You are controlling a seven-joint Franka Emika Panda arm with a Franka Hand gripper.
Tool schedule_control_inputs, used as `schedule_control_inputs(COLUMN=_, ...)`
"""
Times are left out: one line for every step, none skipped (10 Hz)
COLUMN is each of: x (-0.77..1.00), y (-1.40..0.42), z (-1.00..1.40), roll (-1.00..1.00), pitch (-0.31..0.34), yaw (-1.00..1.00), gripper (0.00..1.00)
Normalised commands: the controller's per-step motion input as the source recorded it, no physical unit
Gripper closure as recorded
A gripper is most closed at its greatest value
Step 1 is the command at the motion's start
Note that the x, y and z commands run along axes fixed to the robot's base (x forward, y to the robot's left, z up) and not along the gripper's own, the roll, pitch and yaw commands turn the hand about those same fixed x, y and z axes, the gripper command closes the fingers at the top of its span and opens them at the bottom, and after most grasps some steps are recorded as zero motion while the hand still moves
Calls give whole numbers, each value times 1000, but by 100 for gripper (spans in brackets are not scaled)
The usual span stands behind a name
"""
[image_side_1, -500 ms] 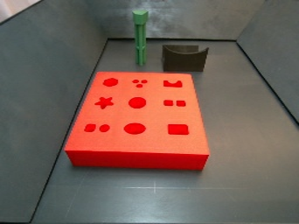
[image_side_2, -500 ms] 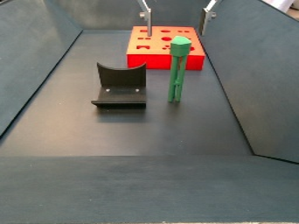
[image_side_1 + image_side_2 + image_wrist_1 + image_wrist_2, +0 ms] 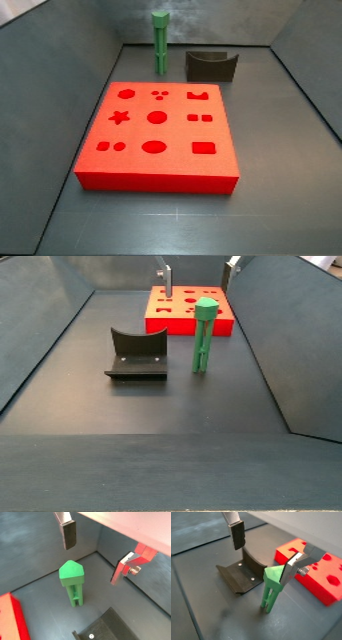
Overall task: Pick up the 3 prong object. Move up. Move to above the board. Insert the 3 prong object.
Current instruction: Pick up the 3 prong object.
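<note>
The 3 prong object (image 3: 202,336) is a slender green stick standing upright on the dark floor, beside the fixture. It also shows in both wrist views (image 3: 72,579) (image 3: 270,588) and at the back in a side view (image 3: 160,44). The board (image 3: 158,135) is a flat red block with shaped cutouts; it shows too in a side view (image 3: 187,311) and in both wrist views (image 3: 316,573) (image 3: 9,619). My gripper (image 3: 95,554) (image 3: 264,552) is open and empty, hanging above the stick's top, one finger on either side. Only its fingertips (image 3: 163,278) show in a side view.
The fixture (image 3: 138,353), a dark bracket on a base plate, stands on the floor beside the stick; it also shows in a side view (image 3: 210,66) and in both wrist views (image 3: 240,574) (image 3: 107,630). Grey walls enclose the floor.
My gripper's fingertips have shifted slightly in the side view. The stick, the board and the fixture have not moved.
</note>
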Motion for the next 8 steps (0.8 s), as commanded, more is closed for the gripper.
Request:
schedule_control_inputs(x=-57, y=-54, z=26, roll=-153, pitch=-76, yaw=974, gripper=0)
schedule_control_inputs(x=-63, y=-46, z=6, roll=-127, pitch=-67, yaw=1000, gripper=0)
schedule_control_inputs(x=-60, y=-23, z=0, roll=-117, pitch=-26, yaw=1000, gripper=0)
schedule_control_inputs(x=-34, y=-37, z=-74, roll=-90, pitch=0, yaw=1000, gripper=0)
schedule_control_inputs(x=0, y=-86, z=-306, roll=-20, pitch=16, yaw=994, gripper=0)
schedule_control_inputs(x=0, y=-120, z=-403, roll=0, pitch=39, yaw=969, gripper=0)
schedule_control_inputs(x=0, y=-214, z=-440, roll=0, pitch=50, yaw=883, gripper=0)
schedule_control_inputs(x=0, y=-211, z=-449, roll=0, pitch=50, yaw=891, gripper=0)
